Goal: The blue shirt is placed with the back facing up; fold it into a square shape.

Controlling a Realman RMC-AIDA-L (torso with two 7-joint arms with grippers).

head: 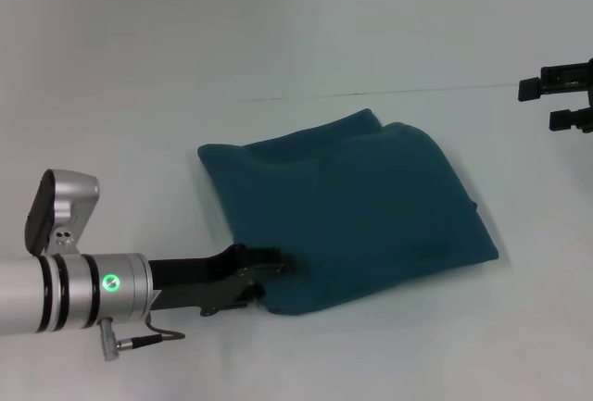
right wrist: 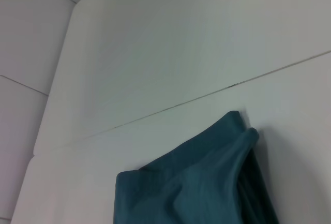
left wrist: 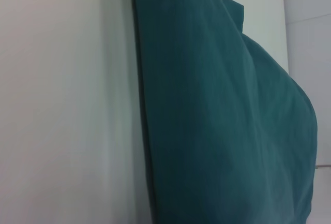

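So the blue shirt [head: 347, 211] is already folded into a chunky, roughly square bundle sitting near the middle of the white tabletop [head: 185, 68], plain side up, with a couple of soft humps along its far edge.

The left end effector [head: 278, 276] comes in from about 8 o'clock and sits right at the bundle's near-left corner, its black fingers touching the cloth edge. They're well apart there and not pinching fabric, but whether they're starting to close can't be told. The left wrist view is mostly teal fabric [left wrist: 222, 120] next to bare tabletop.

The right end effector [head: 565, 95] hangs way out at 2 o'clock, well apart from the shirt, fingers spread and holding nothing. Its wrist view catches the shirt's far corner [right wrist: 207, 182].
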